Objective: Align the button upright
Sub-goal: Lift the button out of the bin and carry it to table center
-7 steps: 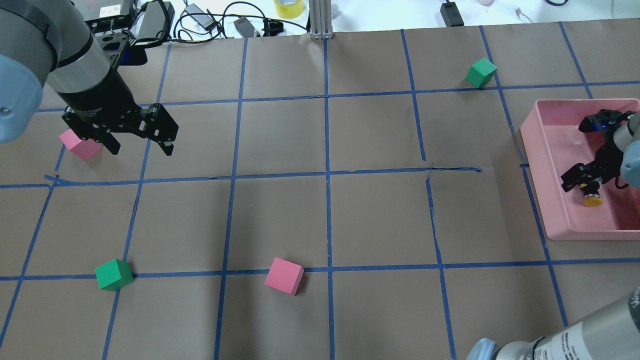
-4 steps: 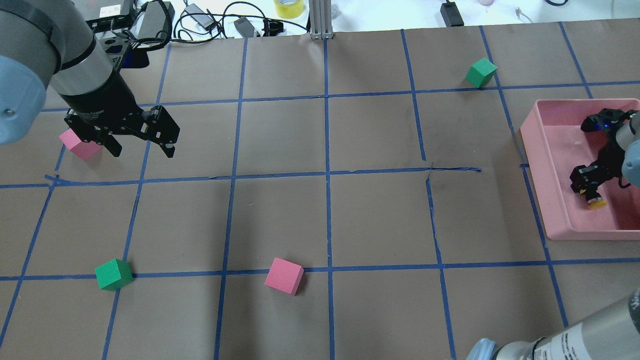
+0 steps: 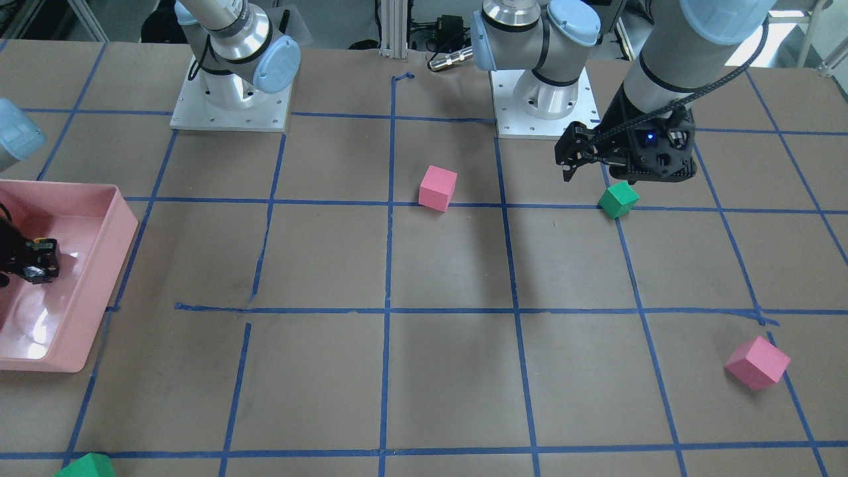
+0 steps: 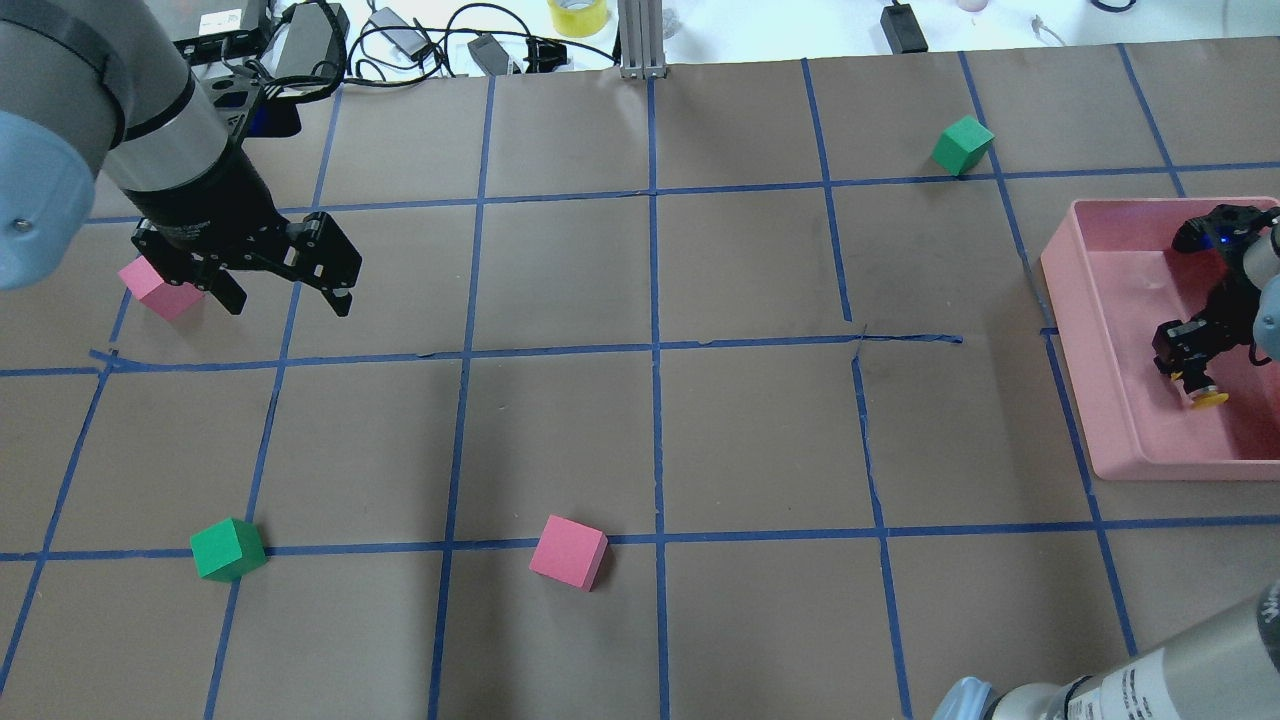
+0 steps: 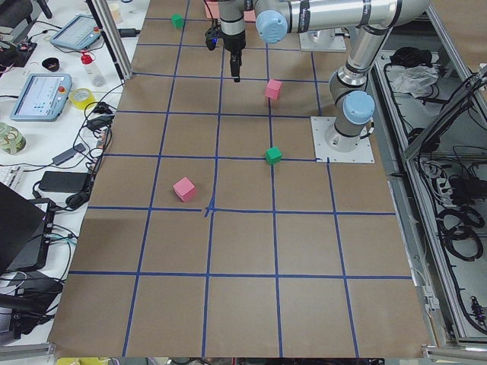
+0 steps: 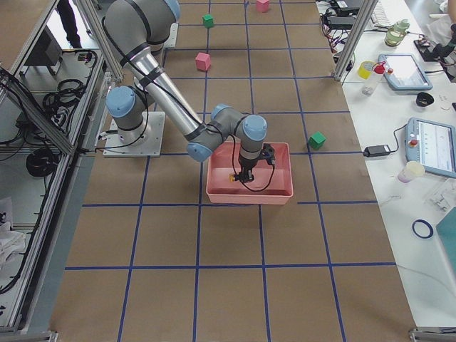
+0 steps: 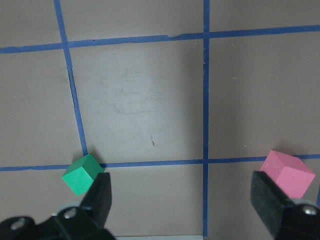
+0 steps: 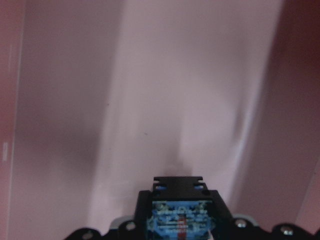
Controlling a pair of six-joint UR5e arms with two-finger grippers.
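Note:
The button (image 4: 1205, 392) is inside the pink tray (image 4: 1080, 320) at the table's right. My right gripper (image 4: 1183, 362) is shut on its black base, and its yellow cap points out sideways toward the tray's near wall, not upward. The right wrist view shows the button's blocky base (image 8: 178, 212) between the fingers over the tray floor. In the front-facing view this gripper (image 3: 32, 264) is at the left edge. My left gripper (image 4: 286, 300) is open and empty above the table's far left, and the left wrist view (image 7: 182, 210) shows its spread fingers.
A pink cube (image 4: 158, 288) lies just left of the left gripper. A green cube (image 4: 228, 549) and a pink cube (image 4: 568, 552) lie near the front. A green cube (image 4: 962, 145) lies at the back right. Cables lie along the far edge.
My right gripper has closed on the button in the tray; its yellow cap still shows. The left gripper has barely moved.

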